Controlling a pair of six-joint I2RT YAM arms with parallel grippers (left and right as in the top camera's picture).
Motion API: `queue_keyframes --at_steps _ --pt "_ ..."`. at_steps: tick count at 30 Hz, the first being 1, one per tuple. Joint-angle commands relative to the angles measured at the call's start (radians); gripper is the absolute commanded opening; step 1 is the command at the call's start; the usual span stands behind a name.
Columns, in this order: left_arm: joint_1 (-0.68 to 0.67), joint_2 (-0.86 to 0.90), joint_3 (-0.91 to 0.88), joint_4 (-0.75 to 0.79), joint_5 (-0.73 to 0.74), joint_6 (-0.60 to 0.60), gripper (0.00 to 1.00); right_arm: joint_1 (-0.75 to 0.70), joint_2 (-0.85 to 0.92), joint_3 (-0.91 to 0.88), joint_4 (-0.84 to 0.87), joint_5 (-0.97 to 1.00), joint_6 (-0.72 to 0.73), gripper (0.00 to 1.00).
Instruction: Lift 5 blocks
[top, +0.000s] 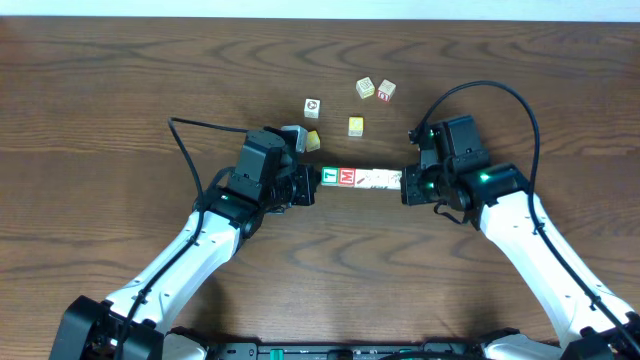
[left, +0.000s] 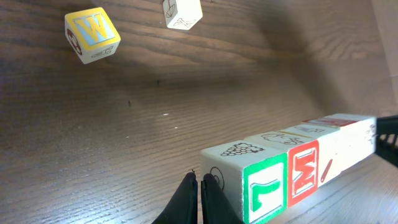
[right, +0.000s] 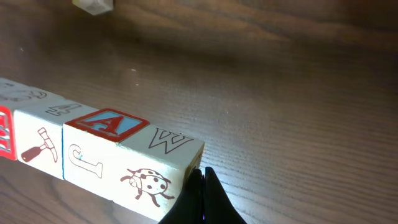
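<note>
We're watching the row of blocks (top: 362, 178) lying end to end straight between the two pincers, its long axis running from one set of tips to the other. The left pincer (top: 313, 184) is sitting closed with nothing between its tips, butting the green-faced block (top: 329, 176) right in front of it. The right pincer (top: 404, 187) is closed too, pressing the whitish end block (right: 143, 174) just ahead of its tips. Each arm is equally near its own end. We're judging that the lift is depending on squeezing along that axis. The row is clearing the table (top: 120, 90).
</note>
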Motion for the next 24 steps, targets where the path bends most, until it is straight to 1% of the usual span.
queue_keyframes --at_steps 1,24 --pt "-0.048 -0.021 0.067 0.028 0.205 0.014 0.07 0.050 -0.016 0.048 0.022 -0.292 -0.013 0.01" --pt "-0.048 -0.021 0.067 0.028 0.205 0.018 0.07 0.050 -0.016 0.048 0.014 -0.290 -0.013 0.01"
